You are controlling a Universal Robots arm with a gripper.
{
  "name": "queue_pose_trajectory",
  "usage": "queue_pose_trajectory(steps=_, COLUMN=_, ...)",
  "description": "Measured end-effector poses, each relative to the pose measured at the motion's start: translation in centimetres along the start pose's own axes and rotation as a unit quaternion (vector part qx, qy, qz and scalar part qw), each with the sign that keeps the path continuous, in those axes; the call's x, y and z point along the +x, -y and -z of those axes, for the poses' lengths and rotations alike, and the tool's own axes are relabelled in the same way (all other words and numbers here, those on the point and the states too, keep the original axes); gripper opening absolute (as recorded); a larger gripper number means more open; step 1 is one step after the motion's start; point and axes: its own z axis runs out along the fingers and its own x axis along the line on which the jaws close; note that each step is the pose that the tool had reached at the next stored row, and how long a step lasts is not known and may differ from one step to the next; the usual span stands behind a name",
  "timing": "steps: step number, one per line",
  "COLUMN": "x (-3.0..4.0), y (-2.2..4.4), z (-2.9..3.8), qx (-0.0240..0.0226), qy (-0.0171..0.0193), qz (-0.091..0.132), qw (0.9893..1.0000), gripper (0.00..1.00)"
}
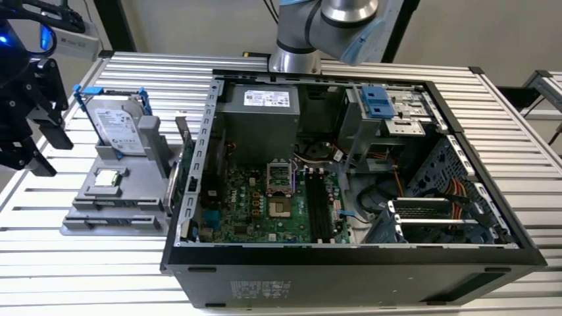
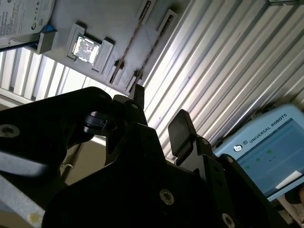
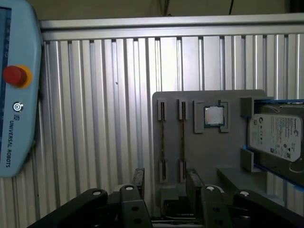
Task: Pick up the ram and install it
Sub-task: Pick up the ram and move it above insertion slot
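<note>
Two thin ram sticks [image 3: 182,137] stand edge-on in the paired slots of a grey fixture [image 3: 209,152]. In the second wrist view the ram [image 2: 130,45] shows as thin lines on the same fixture [image 2: 114,19]. My black gripper [image 3: 166,183] hovers over the fixture's slot end, open, with nothing between its fingers [image 3: 194,179]. The second wrist view shows the gripper [image 2: 159,114] well above the table. In the exterior view the gripper [image 1: 49,155] hangs at the far left, beside the fixture [image 1: 114,197] and away from the open computer case [image 1: 351,257].
The fixture also holds a processor chip [image 3: 214,115] and a hard drive [image 3: 275,137] in a blue frame. A teach pendant [image 3: 14,95] lies on the ribbed metal table [image 3: 95,118]. Black memory slots [image 1: 318,207] sit on the motherboard inside the case.
</note>
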Motion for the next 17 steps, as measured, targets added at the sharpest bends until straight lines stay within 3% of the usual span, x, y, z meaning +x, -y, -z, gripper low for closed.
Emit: queue_pose_trajectory(steps=17, x=-0.02, y=0.01, z=-0.83, qx=0.0, qy=0.0, qz=0.0, qw=1.0, gripper=1.0)
